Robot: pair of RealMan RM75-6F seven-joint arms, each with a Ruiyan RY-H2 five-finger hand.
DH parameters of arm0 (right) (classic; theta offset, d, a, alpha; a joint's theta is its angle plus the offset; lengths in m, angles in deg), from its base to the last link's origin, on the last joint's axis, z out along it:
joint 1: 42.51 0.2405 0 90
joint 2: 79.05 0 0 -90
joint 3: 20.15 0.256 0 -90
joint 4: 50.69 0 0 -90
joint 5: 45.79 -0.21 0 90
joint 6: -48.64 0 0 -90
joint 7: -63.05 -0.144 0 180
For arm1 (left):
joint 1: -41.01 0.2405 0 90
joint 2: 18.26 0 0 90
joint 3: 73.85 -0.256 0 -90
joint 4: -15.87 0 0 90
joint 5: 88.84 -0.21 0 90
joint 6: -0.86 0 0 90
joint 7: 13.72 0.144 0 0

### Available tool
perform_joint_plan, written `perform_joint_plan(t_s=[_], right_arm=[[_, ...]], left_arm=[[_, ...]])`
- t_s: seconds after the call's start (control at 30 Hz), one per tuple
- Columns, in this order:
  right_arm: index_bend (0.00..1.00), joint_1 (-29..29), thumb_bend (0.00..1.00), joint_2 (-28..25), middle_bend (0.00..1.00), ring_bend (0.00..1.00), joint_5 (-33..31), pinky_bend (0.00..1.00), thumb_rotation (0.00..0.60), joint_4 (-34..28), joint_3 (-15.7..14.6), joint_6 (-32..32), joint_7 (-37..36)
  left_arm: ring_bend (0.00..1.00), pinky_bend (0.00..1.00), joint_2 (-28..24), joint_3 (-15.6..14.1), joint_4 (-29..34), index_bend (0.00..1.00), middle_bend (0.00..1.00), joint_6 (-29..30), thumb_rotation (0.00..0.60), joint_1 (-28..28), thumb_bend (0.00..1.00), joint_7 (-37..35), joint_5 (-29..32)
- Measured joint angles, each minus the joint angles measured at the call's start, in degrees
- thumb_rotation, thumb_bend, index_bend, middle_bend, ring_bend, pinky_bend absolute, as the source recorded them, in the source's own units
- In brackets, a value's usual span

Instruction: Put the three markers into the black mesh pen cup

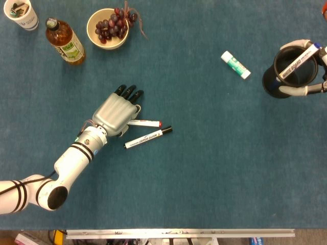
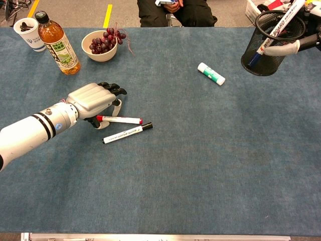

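Bench (image 2: 210, 165): blue-teal carpet-like surface. Left hand (image 2: 93, 100): silver back, black fingertips; arm white with black bands. Red-capped marker (image 2: 119, 119) and black-capped marker (image 2: 127, 133): white barrels. Pen cup (image 2: 273, 37): black mesh. Glue stick (image 2: 211, 74): white and green. Bottle (image 2: 56, 41): amber, green label. Bowl (image 2: 100, 47): cream, dark purple grapes.

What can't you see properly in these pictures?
- Left hand: whether it grips the red-capped white marker; its back covers the palm and thumb in both views.
- Right hand: mostly cut off by the right edge, holding the black mesh pen cup.
- White paper cup: contents too small, head view.
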Motion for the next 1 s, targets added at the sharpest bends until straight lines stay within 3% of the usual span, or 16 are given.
perform_joint_plan(t_s=[0.63,1.0], right_arm=[[0.48,-0.33,0.31,0.21,0.43,0.34,0.14,0.43,0.600,0.89,-0.15,-0.17,-0.86],[0.48,0.35,0.31,0.51,0.43,0.34,1.26,0.43,0.600,0.00,-0.41,-0.78,-0.65]], left_arm=[[0.05,0.12,1.51,0.84,-1.70,0.57,0.15,0.31,0.600,0.30,0.31,-3.06,-2.07],[0.05,0.12,-1.47,3.35,0.66,0.57,0.15,3.51,0.600,0.82,0.31,-6.25,-4.18]])
